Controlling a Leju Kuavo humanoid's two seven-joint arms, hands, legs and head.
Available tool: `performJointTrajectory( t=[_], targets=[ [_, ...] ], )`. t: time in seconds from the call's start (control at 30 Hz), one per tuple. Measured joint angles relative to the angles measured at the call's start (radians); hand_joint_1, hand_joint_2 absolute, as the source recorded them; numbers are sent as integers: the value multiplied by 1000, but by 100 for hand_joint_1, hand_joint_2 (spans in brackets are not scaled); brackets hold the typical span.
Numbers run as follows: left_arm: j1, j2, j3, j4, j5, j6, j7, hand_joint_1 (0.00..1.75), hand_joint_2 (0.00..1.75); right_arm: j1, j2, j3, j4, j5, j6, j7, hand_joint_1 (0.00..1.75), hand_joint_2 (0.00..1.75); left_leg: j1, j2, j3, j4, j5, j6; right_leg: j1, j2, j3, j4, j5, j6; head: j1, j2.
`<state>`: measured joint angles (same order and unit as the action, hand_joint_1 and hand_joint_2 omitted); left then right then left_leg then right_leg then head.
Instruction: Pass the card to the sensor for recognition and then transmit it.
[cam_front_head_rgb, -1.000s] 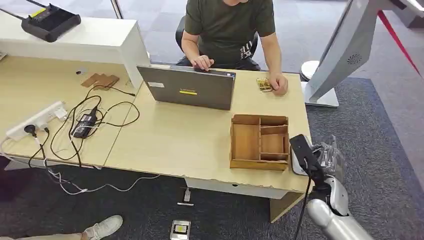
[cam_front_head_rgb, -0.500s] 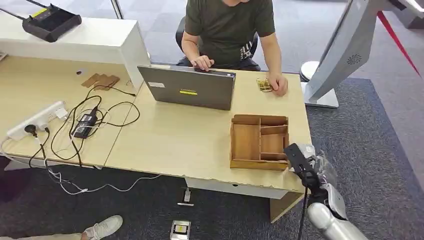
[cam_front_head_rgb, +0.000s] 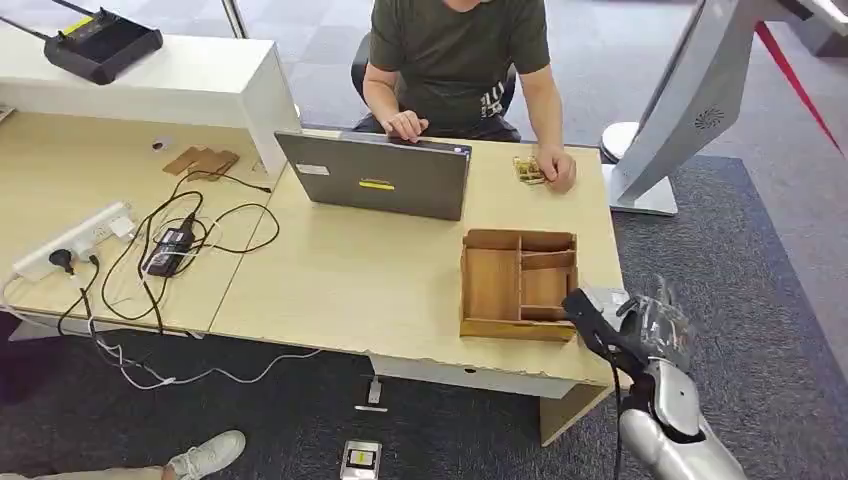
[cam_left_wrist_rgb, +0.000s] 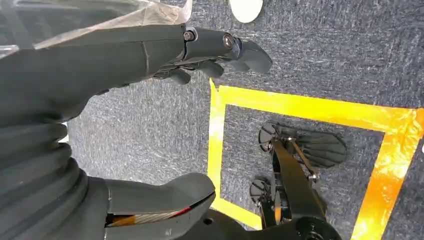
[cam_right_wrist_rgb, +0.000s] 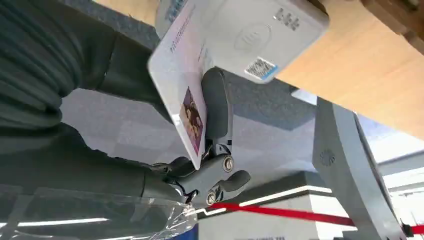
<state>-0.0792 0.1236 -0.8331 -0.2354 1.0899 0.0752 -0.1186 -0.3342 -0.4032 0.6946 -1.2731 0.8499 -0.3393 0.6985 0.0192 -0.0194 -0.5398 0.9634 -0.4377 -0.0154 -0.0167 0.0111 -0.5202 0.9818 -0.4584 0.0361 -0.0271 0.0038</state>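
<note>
My right hand (cam_front_head_rgb: 648, 338) is at the table's front right corner and holds a white card (cam_right_wrist_rgb: 176, 70) with a small photo, pinched between thumb and fingers (cam_right_wrist_rgb: 215, 107). The card's edge lies against the white sensor box (cam_right_wrist_rgb: 250, 35), which sits on the table edge (cam_front_head_rgb: 606, 298) next to the hand. Clear plastic wraps the back of the hand. My left hand (cam_left_wrist_rgb: 130, 55) hangs over the grey carpet, its fingers spread with nothing in them.
A wooden divided tray (cam_front_head_rgb: 518, 283) stands just left of the sensor. Behind it a person (cam_front_head_rgb: 455, 50) sits typing at a grey laptop (cam_front_head_rgb: 375, 175). Cables and a power strip (cam_front_head_rgb: 70, 240) lie at the left. A white gate post (cam_front_head_rgb: 690, 100) stands at the right.
My right hand with the card has slid a little toward the table's front edge and turned, uncovering more of the sensor's top. The left hand has no earlier frame.
</note>
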Motion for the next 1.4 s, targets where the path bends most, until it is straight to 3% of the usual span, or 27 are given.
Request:
performJointTrajectory(
  t=[0.2,0.37,0.77,0.83,0.93,0.97,1.4],
  targets=[
    [-1,0,-10,0,3,0,-6,0,175,9,0,-66,-107,77,11,0,175,175,0,0,0,0,0,0,0,0,0,0,0,0,0,0],
    [-14,0,-25,0,-10,2,1,0,175,-14,8,-67,-174,77,55,0,175,175,0,0,0,0,0,0,0,0,0,0,0,0,0,0],
    [-19,-1,-28,0,-19,2,3,0,175,-28,20,-62,-186,104,90,0,175,175,0,0,0,0,0,0,0,0,0,0,0,0,0,0],
    [-26,-2,-38,0,-26,5,6,0,175,-43,36,-56,-195,130,131,0,175,175,0,0,0,0,0,0,0,0,0,1,0,0,0,0],
    [-62,-11,-70,-4,-57,5,30,0,175,-147,120,18,-195,173,249,0,175,175,0,0,-1,0,0,0,0,0,0,1,0,0,0,0],
    [-76,-17,-90,-5,-58,5,35,0,175,-211,172,69,-170,160,257,0,175,175,0,0,-1,0,0,0,0,0,-1,1,0,0,0,0],
    [-83,-17,-101,-5,-62,-5,48,0,175,-299,221,135,-88,125,245,0,175,175,0,0,-1,0,0,0,0,0,-1,1,0,0,0,0]
  ],
)
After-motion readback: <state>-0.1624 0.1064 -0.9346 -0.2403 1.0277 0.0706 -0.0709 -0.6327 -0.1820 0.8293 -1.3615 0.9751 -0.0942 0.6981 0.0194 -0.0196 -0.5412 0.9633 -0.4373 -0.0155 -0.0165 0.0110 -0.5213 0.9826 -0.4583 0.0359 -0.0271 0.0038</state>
